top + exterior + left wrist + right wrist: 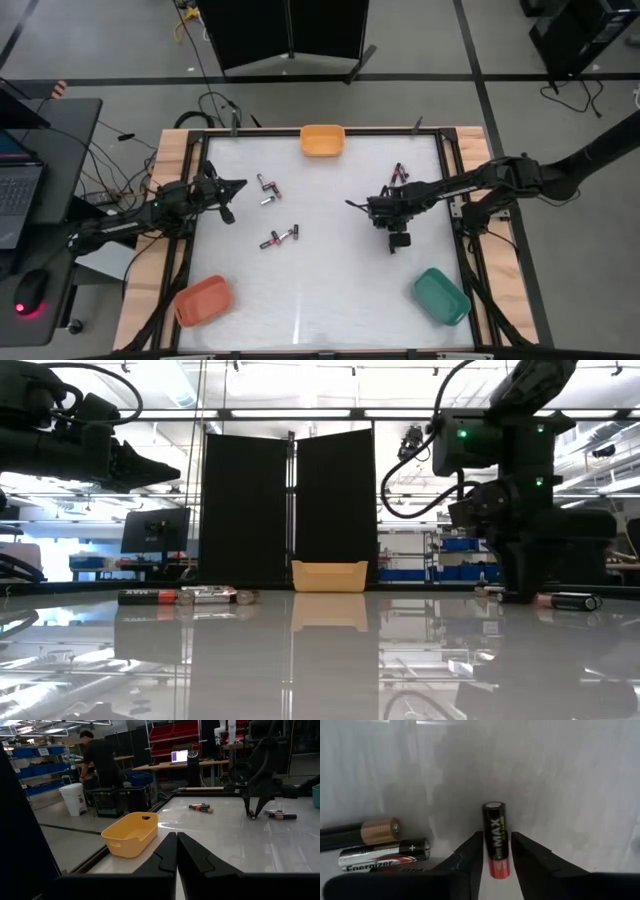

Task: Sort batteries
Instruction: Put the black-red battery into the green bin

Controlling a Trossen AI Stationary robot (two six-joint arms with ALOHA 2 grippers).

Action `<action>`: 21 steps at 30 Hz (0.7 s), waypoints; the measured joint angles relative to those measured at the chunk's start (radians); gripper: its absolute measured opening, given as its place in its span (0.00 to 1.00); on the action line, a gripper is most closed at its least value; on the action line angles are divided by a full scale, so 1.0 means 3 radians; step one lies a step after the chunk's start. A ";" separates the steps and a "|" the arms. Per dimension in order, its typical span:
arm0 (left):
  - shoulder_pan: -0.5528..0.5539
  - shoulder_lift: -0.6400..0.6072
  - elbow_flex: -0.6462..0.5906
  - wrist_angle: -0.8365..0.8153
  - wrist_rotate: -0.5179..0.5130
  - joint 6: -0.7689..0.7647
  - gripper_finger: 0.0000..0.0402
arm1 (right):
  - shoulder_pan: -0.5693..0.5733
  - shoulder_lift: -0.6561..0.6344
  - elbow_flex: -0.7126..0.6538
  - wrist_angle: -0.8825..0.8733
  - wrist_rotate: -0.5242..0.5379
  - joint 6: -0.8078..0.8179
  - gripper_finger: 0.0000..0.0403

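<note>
Two dark arms reach over a white table [320,300] in the overhead view. The left gripper [232,188] hovers near the left edge; the right gripper [372,208] sits right of centre. Batteries lie in three loose groups: two groups [267,188] left of centre, and a few cells [399,174] by the right arm. An orange bin [322,140] sits at the middle of the far edge, a red bin [203,301] at the near left corner, a green bin [441,296] at the near right corner.

From table height, batteries [190,596] lie flat on the left and another [570,600] on the right, with the orange bin [328,576] between them at the far edge.

The left wrist view shows that arm's fingers [167,852] pressed together, holding nothing, above the table near the orange bin [131,834]. A person [99,760] stands in the room beyond.

The right wrist view shows its fingers [470,855] apart, straddling a black and red battery [496,840] lying on the table; whether they touch it is unclear. Three more cells [380,847] lie just beside.
</note>
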 joint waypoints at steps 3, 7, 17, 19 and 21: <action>0.0000 0.0000 0.0000 0.0000 0.0000 0.0000 0.04 | -0.0020 0.0016 0.0075 0.0009 0.0076 -0.0007 0.21; 0.0000 0.0000 0.0000 -0.0001 0.0000 -0.0021 0.04 | -0.0040 0.0012 0.0210 0.0014 0.0087 -0.0015 0.14; 0.0000 -0.0001 0.0000 0.0007 0.0000 -0.0151 0.04 | 0.0130 0.0011 0.1014 -0.0692 -0.0308 0.0719 0.14; 0.0000 0.0000 0.0000 0.0010 0.0000 -0.0169 0.04 | 0.0278 0.0010 0.1235 -0.0918 -0.0436 0.1017 0.14; 0.0000 -0.0001 0.0000 0.0013 -0.0001 -0.0191 0.04 | 0.0459 0.0010 0.1451 -0.1106 -0.0537 0.1363 0.14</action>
